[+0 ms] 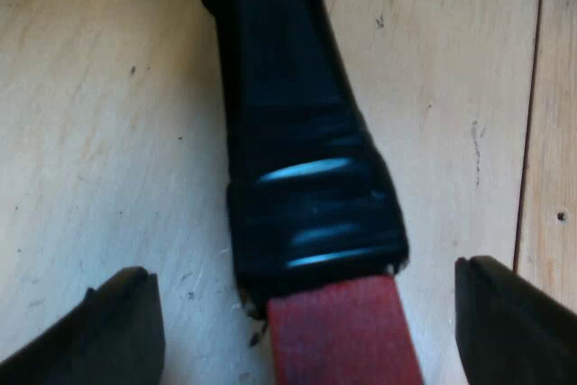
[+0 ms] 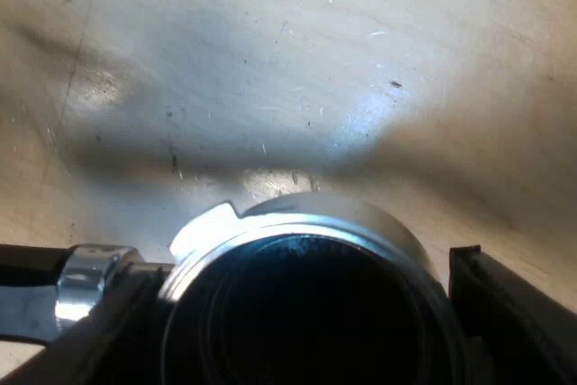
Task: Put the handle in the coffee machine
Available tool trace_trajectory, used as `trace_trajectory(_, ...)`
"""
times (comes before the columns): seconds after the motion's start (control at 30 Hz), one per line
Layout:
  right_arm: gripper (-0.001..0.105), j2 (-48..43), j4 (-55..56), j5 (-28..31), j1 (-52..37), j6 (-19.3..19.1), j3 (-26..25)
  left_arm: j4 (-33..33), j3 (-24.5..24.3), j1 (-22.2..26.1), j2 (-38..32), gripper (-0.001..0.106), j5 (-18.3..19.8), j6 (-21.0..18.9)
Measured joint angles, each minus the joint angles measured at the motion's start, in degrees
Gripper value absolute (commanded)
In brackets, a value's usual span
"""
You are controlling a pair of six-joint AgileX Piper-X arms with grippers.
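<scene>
Holds the left gripper (image 1: 302, 272) open low over the red end (image 1: 343, 331) of the handle (image 1: 288, 132), one black finger standing clear to either side (no contact visible), while the dark grip runs straight ahead from between the fingertips, flat along the wooden table (image 1: 90, 87). Has the right gripper (image 2: 306, 268) likewise spread around the metal basket (image 2: 297, 223) at the handle's other end, with a thin gap showing beside one finger. Looks best placed to close the left across the long axis, since that arm sits squarely at the grip.
</scene>
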Motion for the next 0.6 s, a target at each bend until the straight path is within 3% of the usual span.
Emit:
trace_trajectory(0.1, 0.0, 0.0, 0.0, 0.0, 0.0, 0.0, 0.0, -0.25, 0.0, 0.0, 0.0, 0.067, 0.0, 0.0)
trace_trajectory(0.37, 0.0, 0.0, 0.0, 0.0, 0.0, 0.0, 0.0, -0.85, 0.0, 0.0, 0.0, 0.043, 0.0, 0.0)
trace_trajectory(0.6, 0.0, 0.0, 0.0, 0.0, 0.0, 0.0, 0.0, -0.85, 0.0, 0.0, 0.0, 0.041, 0.0, 0.0)
